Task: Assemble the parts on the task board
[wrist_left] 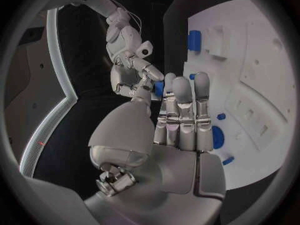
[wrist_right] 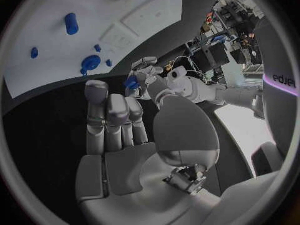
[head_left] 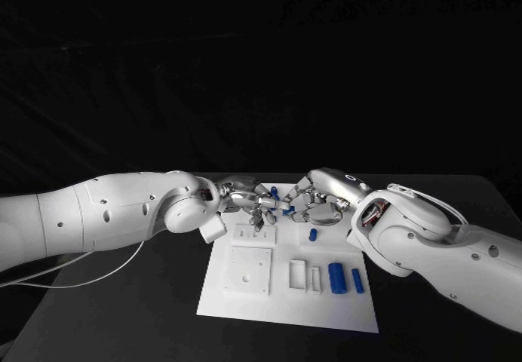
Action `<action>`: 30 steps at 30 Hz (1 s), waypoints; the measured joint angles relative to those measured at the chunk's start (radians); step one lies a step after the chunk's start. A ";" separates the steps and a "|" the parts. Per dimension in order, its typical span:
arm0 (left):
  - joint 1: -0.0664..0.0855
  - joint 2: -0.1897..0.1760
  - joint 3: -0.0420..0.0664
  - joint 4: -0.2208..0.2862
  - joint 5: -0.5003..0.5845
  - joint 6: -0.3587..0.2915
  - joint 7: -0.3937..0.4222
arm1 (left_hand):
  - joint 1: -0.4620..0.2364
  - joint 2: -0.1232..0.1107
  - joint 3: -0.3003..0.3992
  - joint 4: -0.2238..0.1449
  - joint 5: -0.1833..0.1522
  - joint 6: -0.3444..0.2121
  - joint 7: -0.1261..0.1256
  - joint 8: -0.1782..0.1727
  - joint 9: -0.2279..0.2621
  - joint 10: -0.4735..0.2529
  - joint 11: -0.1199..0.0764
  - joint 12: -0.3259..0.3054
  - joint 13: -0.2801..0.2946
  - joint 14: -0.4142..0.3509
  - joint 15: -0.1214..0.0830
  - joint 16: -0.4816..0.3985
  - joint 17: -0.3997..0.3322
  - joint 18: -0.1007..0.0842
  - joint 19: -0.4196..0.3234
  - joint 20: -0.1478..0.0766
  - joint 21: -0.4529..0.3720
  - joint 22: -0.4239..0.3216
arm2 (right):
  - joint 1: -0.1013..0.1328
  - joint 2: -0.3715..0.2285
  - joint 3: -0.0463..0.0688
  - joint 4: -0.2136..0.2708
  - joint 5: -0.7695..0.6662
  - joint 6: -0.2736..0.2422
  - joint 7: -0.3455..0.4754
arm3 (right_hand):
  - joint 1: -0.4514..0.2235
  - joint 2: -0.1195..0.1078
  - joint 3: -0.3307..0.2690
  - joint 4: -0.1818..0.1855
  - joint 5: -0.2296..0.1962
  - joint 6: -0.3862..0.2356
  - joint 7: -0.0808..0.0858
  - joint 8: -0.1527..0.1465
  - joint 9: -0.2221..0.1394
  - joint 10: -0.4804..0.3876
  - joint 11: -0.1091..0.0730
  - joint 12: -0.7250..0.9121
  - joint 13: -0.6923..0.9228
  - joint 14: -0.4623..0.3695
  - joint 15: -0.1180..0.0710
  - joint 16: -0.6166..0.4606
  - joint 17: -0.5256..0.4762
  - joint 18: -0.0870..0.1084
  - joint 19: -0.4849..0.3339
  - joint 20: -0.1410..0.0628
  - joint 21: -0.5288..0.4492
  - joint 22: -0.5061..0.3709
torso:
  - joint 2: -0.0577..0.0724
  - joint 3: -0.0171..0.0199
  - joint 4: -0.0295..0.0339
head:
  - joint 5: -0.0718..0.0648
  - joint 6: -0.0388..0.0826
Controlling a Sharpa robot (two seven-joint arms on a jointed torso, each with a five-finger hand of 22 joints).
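From the head view, a white task board (head_left: 285,290) lies in the middle of a black table (head_left: 130,309). The two white arms meet over the board's far edge. The left hand (head_left: 253,202) and the right hand (head_left: 308,202) are close together there, fingers nearly touching, with a small blue part (head_left: 290,210) between them. Which hand grips it cannot be told from here. Nearer on the board lie two blue cylinders (head_left: 345,277) side by side at the right, and a smaller blue piece (head_left: 313,234) stands beyond them.

In the left wrist view, the left hand (wrist_left: 178,120) has its fingers straight and close together, with nothing in the palm. Beyond its fingertips, the right hand (wrist_left: 134,75) pinches a blue part (wrist_left: 159,88) at its fingertips. The task board (wrist_left: 262,75) lies beside, carrying several blue pieces.

In the right wrist view, the right hand (wrist_right: 119,125) shows its fingers straight and side by side. Beyond them the left hand (wrist_right: 147,74) touches a blue part (wrist_right: 131,83). The task board (wrist_right: 94,30) lies further off with a blue cylinder (wrist_right: 71,23) and a round blue piece (wrist_right: 91,62) on it.
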 measured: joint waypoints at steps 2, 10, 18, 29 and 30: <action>0.000 0.000 0.000 0.000 0.001 0.003 0.000 | 0.009 0.009 0.007 -0.007 0.027 0.003 -0.003 0.000 0.000 0.000 0.000 0.000 -0.001 0.000 0.000 0.000 0.000 0.000 0.000 0.000 0.000 0.000 | 0.000 0.000 0.000 0.000 -0.001 0.001 0.000 | 0.000 0.000 0.000 0.000 0.000 0.000 0.000 0.000 0.000 0.000 0.000 0.000 0.000 0.000 0.000 0.000 0.000 0.000 0.000 0.000 0.000 0.000 | 0.000 0.0000 -0.0002 | 0.000 0.000; -0.001 -0.001 -0.001 -0.001 0.011 0.011 0.002 | 0.042 0.042 0.030 -0.044 0.065 0.009 -0.009 0.000 0.011 0.000 0.000 -0.004 -0.008 0.000 0.000 0.000 0.000 0.000 0.000 0.000 0.000 0.003 | 0.000 0.001 0.001 0.000 -0.004 0.007 -0.001 | 0.000 0.000 0.000 0.000 0.000 0.000 0.000 -0.001 0.000 0.000 0.000 0.000 0.000 0.000 0.000 0.000 0.000 0.000 0.000 0.000 0.000 0.000 | 0.000 -0.0003 -0.0004 | 0.001 0.000; -0.001 0.001 -0.001 -0.003 0.019 0.013 0.002 | 0.038 0.047 0.036 -0.055 0.105 0.009 -0.009 0.000 0.034 0.000 0.000 -0.004 -0.012 0.000 0.000 0.004 0.002 0.000 0.000 0.000 0.000 0.008 | 0.001 0.003 0.001 0.002 -0.006 0.011 -0.002 | 0.000 0.000 0.000 0.000 0.000 0.000 0.000 -0.003 0.000 0.000 0.000 0.000 0.000 0.000 0.000 0.000 0.001 0.000 0.000 0.000 0.000 0.000 | 0.000 -0.0002 -0.0005 | 0.001 0.000; -0.001 0.003 -0.002 0.002 0.023 0.010 -0.012 | -0.005 0.019 0.089 -0.088 0.290 0.018 -0.027 -0.005 0.189 0.001 -0.007 0.012 -0.016 -0.003 -0.003 0.023 0.011 0.000 -0.004 -0.004 0.008 0.020 | 0.000 0.006 0.001 0.004 -0.007 0.014 -0.005 | 0.000 0.000 0.000 0.000 0.000 -0.001 0.000 -0.003 0.000 0.000 0.000 0.000 0.000 0.000 0.000 0.000 0.001 0.000 0.000 0.000 0.000 0.000 | 0.001 0.0006 -0.0005 | -0.001 -0.004; -0.001 0.003 -0.001 0.003 0.023 0.009 -0.013 | -0.007 0.017 0.097 -0.091 0.302 0.018 -0.027 -0.006 0.199 0.000 -0.007 0.016 -0.016 -0.003 -0.003 0.025 0.011 0.000 -0.004 -0.004 0.008 0.021 | 0.000 0.006 0.001 0.005 -0.007 0.014 -0.005 | 0.000 0.000 0.000 0.000 0.000 -0.001 0.000 -0.003 0.000 0.000 0.000 0.000 0.000 0.000 0.000 0.000 0.001 0.000 0.000 0.000 0.000 0.000 | 0.001 0.0006 -0.0007 | -0.001 -0.004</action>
